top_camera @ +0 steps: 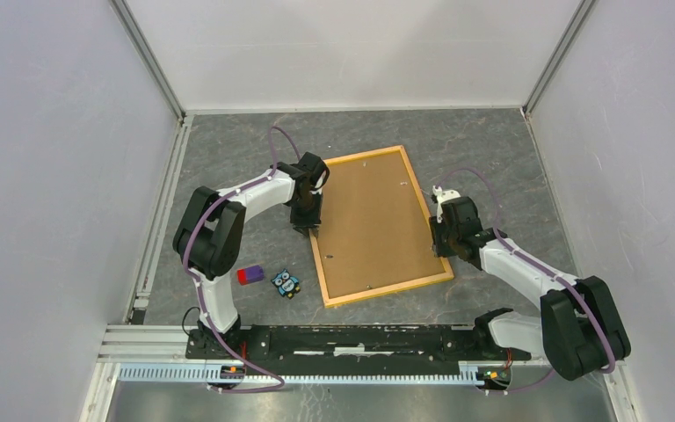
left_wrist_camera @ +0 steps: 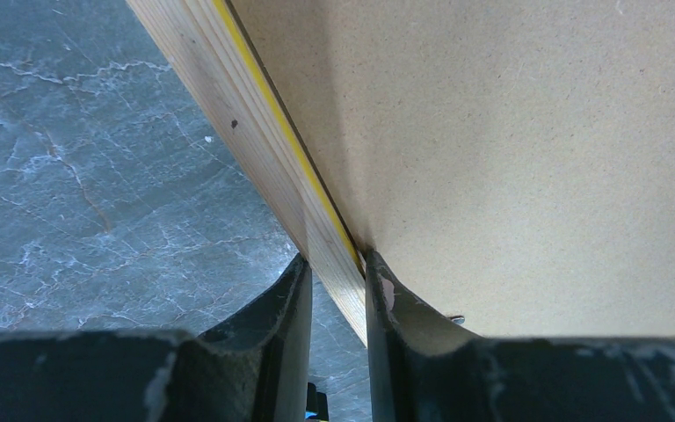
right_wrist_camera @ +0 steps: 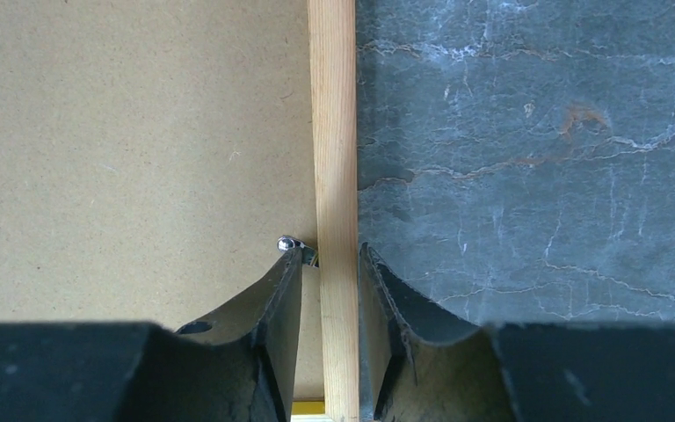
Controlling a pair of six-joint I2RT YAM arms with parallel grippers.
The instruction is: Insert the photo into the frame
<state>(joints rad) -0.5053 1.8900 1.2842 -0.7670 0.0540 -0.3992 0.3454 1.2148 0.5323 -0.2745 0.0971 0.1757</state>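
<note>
1. The frame (top_camera: 388, 290) lies flat on the grey marbled desk (top_camera: 228, 158) in the middle of the top view. It is back side up and turned a little, so that its upper edge slopes up toward the right.
2. A brown hardboard backing panel (top_camera: 373, 224) fills the space inside the frame's yellow-orange border.
3. My left hand (top_camera: 308, 224) is down on the border at the left of the picture, about halfway along that side.
4. In my left wrist view one finger (left_wrist_camera: 286, 303) stands on the desk side of the wooden border and the other (left_wrist_camera: 391, 303) on the panel side. Both press against the wood, so this hand is clenched on the frame.
5. My right hand (top_camera: 440, 239) is at the border on the right of the picture, toward its lower end.
6. In my right wrist view the border runs straight up between my fingers. The outer finger (right_wrist_camera: 382, 290) on the desk side sits right against the wood. The inner finger (right_wrist_camera: 281, 290) stands over the panel, with a thin strip of panel showing between it and the border.
7. I cannot tell whether this right hand is grasping the wood or only straddling it.
8. A small metal tab (right_wrist_camera: 286, 243) shows at the tip of my inner right finger, just beside the border's inner edge.
9. At the lower left of the frame in the top view, a purple and red block (top_camera: 250, 275) and a small blue owl figure (top_camera: 286, 283) lie side by side on the desk, near the frame but apart from it.
</note>
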